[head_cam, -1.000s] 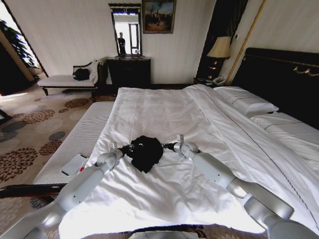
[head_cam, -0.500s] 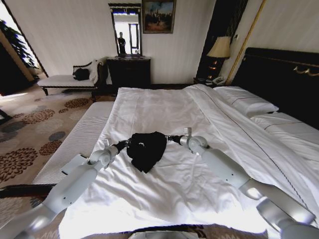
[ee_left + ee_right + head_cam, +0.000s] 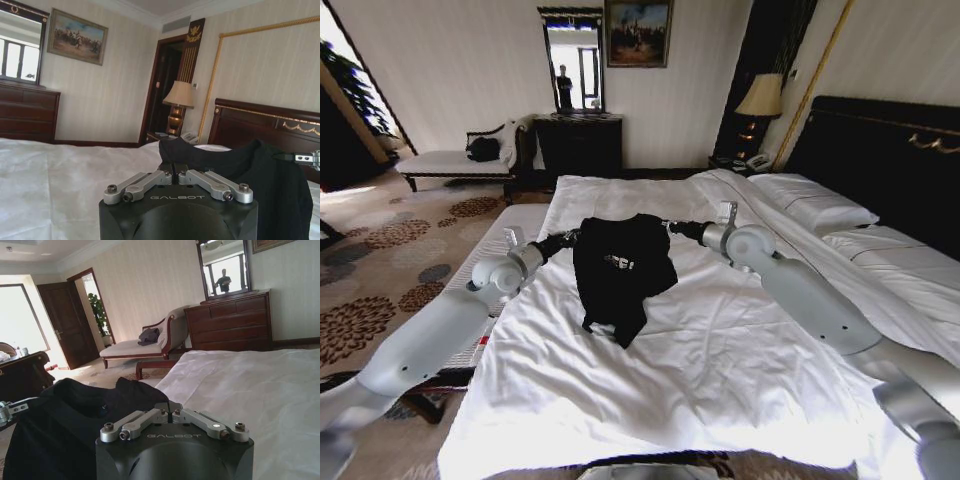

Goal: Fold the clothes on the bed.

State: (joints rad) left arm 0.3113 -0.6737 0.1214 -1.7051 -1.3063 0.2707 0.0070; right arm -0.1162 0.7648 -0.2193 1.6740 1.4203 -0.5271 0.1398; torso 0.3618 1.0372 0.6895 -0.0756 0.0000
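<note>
The clothes [image 3: 620, 265], one black garment with white lettering, hang spread between my two grippers above the white bed [image 3: 700, 370]; the lower tip droops onto the sheet. My left gripper [image 3: 566, 238] is shut on one top corner and my right gripper [image 3: 673, 228] is shut on the other. In the left wrist view the left gripper [image 3: 173, 171] pinches the black cloth [image 3: 250, 165], with the right gripper [image 3: 306, 158] at the far corner. From the right wrist, the right gripper [image 3: 170, 409] bites the garment's [image 3: 75, 430] edge.
White pillows [image 3: 812, 203] and a dark headboard [image 3: 890, 160] lie to the right. A white-cushioned bench [image 3: 485, 268] runs along the bed's left side. Beyond the bed stand a dark dresser [image 3: 578, 142], a chaise [image 3: 450, 162] with a black bag, and a lamp [image 3: 761, 98].
Both arms have risen and reached farther up the bed, moving apart. The garment went from a bunched heap on the sheet to hanging stretched out, its lettering now showing.
</note>
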